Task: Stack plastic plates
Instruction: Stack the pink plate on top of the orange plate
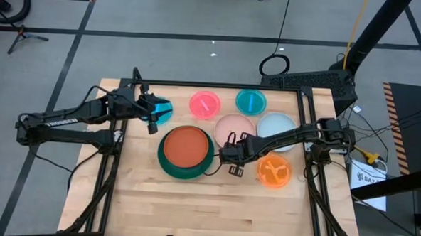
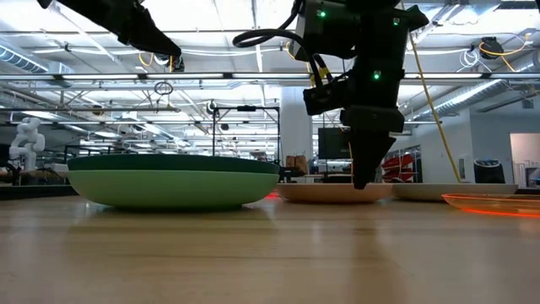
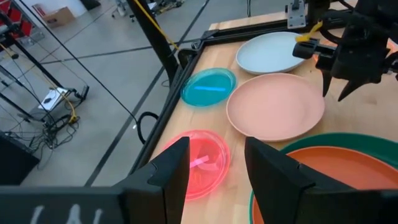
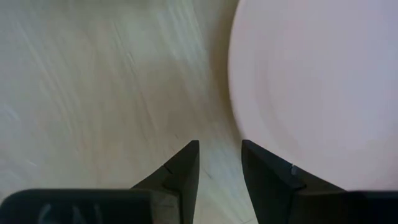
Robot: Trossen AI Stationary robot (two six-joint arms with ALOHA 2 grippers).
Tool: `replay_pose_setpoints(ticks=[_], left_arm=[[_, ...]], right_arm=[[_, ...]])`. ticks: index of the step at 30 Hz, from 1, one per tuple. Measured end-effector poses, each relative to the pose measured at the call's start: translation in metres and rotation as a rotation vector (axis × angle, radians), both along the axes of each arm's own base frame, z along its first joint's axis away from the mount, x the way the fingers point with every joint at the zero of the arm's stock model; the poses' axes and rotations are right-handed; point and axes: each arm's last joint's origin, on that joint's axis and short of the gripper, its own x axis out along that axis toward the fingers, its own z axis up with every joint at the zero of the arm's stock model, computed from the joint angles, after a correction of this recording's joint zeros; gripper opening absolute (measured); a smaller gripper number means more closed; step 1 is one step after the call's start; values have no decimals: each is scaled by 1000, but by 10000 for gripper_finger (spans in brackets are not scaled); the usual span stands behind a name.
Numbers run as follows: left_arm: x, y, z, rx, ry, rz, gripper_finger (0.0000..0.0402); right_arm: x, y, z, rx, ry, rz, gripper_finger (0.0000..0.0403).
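A red-orange plate (image 1: 188, 145) lies in a dark green plate (image 1: 167, 166), which sits in a light green one (image 2: 173, 189). Pale pink (image 1: 236, 125), pale blue (image 1: 278, 124), hot pink (image 1: 205, 105), cyan (image 1: 251, 101) and orange (image 1: 274, 170) plates lie flat on the table. Another cyan plate (image 1: 164, 112) shows partly under my left gripper (image 1: 151, 114), which hangs open and raised above the table. My right gripper (image 1: 231, 158) is open and points down at the pale pink plate's near-left rim (image 4: 249, 118). My right gripper (image 4: 219, 155) comes from above, pointing down. One finger (image 4: 267, 171) stands over the pale pink plate's rim, and the other over bare wood beside it. I cannot tell whether a finger touches the plate, which lies flat on the table.
The green stack (image 2: 173, 177) stands just left of my right gripper. The orange plate lies to its right, toward the table's near edge. The near half of the table (image 1: 213, 211) is bare wood. A metal frame (image 1: 307, 101) borders the table's sides.
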Motion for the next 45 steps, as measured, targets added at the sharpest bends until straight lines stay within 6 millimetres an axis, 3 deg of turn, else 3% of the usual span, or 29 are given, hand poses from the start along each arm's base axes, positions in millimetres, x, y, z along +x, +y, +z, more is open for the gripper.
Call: replay_pose_setpoints(ticks=[12,19,28,45], left_arm=[[0,0,0,-16,-4,6,161],[1,0,2,27,-13,-9,161],[2,0,6,35,-50,-8,161],[2,0,6,12,-57,1,161]], right_arm=[[11,-5,14,-89,-44,72,114],[10,-17,-1,-81,-91,30,114],[5,-17,-16,-48,-125,17,114],[11,-17,-5,-54,-119,37,114]])
